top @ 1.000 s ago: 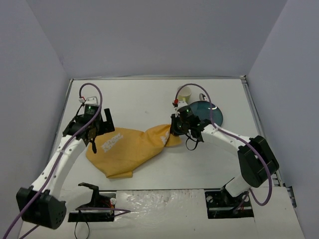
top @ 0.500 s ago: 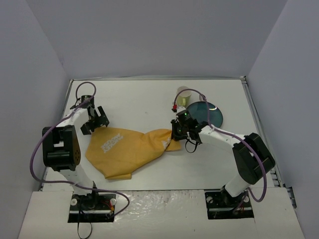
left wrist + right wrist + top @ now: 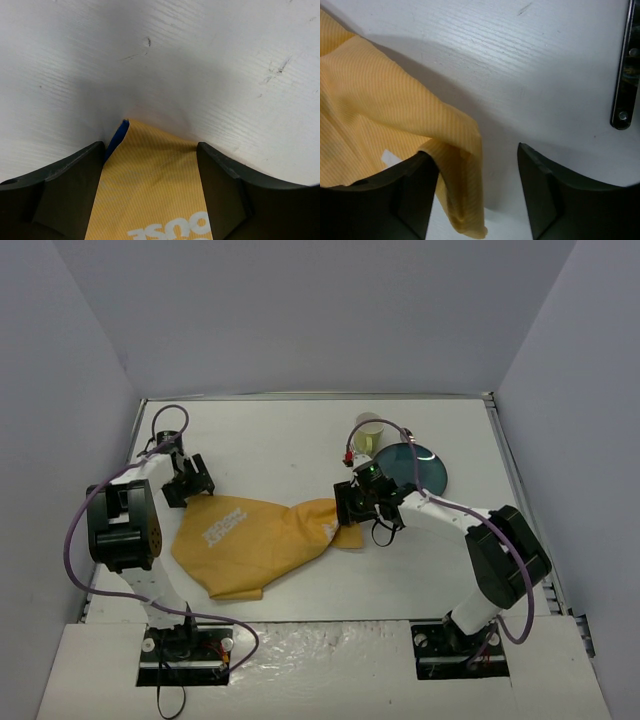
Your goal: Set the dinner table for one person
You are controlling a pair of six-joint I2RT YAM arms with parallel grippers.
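Observation:
A crumpled orange placemat (image 3: 250, 538) with white lettering lies on the white dinner table (image 3: 290, 445). My left gripper (image 3: 189, 480) sits at the mat's far left corner. In the left wrist view that corner (image 3: 150, 180) lies flat between the open left gripper (image 3: 150, 150), whose two fingers stand at its edges. My right gripper (image 3: 352, 508) is at the mat's right end. In the right wrist view the right gripper (image 3: 476, 152) is open. The folded cloth (image 3: 395, 125) leans on the left finger (image 3: 415, 190), clear of the right one.
A pale cup (image 3: 370, 433) and a dark teal plate (image 3: 415, 466) stand behind the right gripper. A dark strip with screws (image 3: 623, 75) shows at the right of the right wrist view. Grey walls close in the table on three sides.
The right gripper has opened and let go of the placemat's right corner, which has sagged. The left arm has folded back, and its jaws have narrowed around the far left corner.

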